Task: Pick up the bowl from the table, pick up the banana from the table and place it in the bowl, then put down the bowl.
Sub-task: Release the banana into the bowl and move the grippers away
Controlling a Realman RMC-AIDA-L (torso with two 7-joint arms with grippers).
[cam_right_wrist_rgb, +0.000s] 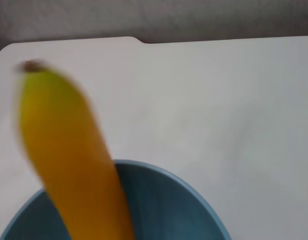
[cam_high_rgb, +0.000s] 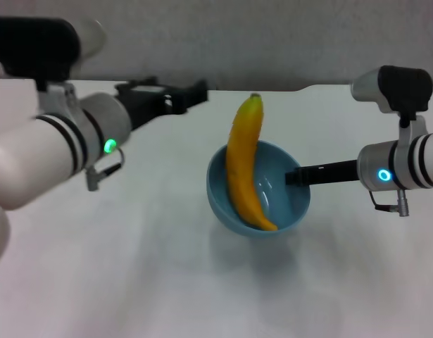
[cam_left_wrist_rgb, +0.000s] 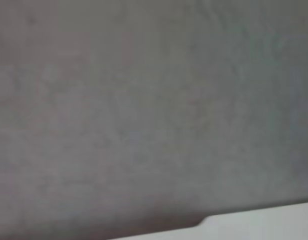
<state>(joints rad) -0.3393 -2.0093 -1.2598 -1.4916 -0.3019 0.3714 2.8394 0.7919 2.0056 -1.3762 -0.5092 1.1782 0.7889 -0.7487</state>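
Right pincer (cam_high_rgb: 295,176) apparently grips light-blue bowl (cam_high_rgb: 234,211); yellow-orange banana (cam_high_rgb: 243,163) inside.

banana (cam_high_rgb: 246,163) overhanging bowl (cam_high_rgb: 229,204), table (cam_high_rgb: 132,267) open

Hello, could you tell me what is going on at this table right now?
The banana already lies in the bowl, its stem end sticking out over the far rim. The right tool is at the bowl's right rim and appears to hold it; whether the bowl rests on the table or hangs just above it is hard to tell. The left tool is off to the left near the table's far edge, touching nothing.
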